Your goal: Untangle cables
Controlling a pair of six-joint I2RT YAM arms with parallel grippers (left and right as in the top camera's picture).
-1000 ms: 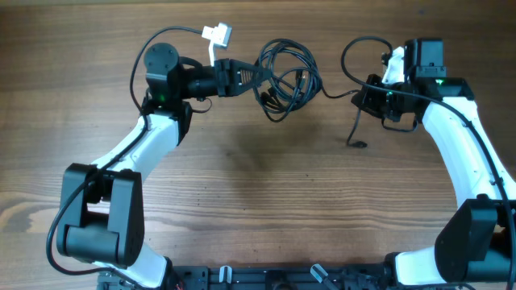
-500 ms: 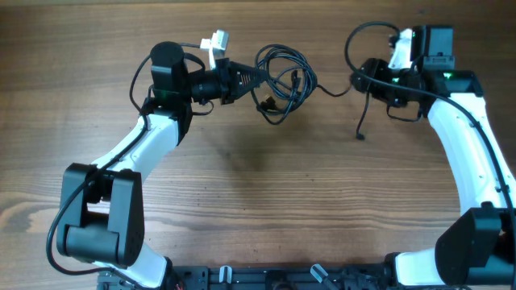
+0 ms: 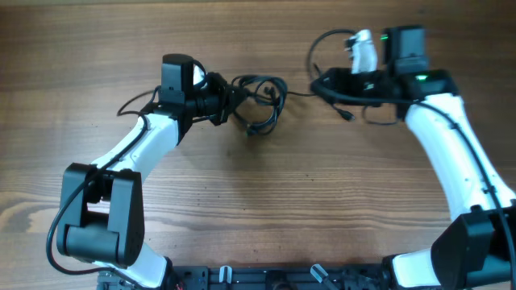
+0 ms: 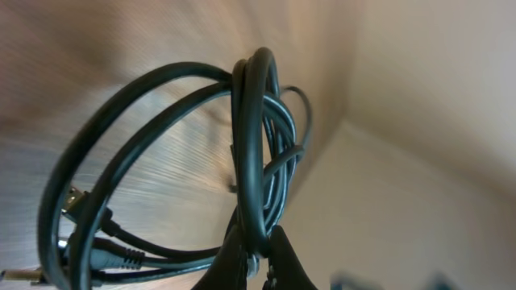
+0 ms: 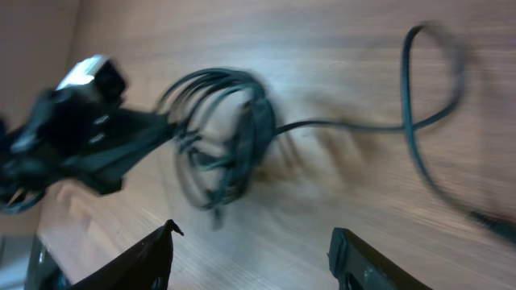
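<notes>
The cables are a small coil of thin black cords held above the wooden table, near the centre. My left gripper is shut on the coil's left side. In the left wrist view its fingertips pinch the bunched loops, and plug ends hang at the lower left. One strand runs right from the coil to a loose plug end. My right gripper is open just right of the coil. Its wrist view shows the coil ahead and nothing between the fingers.
Thicker black wires loop off the right arm and the left arm. The loose strand curls into a loop on the wood. The arm bases stand at the table's near edge.
The right gripper opened, let go of the strand and swung left toward the coil. The left gripper turned and drew the coil leftward and a little nearer, staying shut on it.
</notes>
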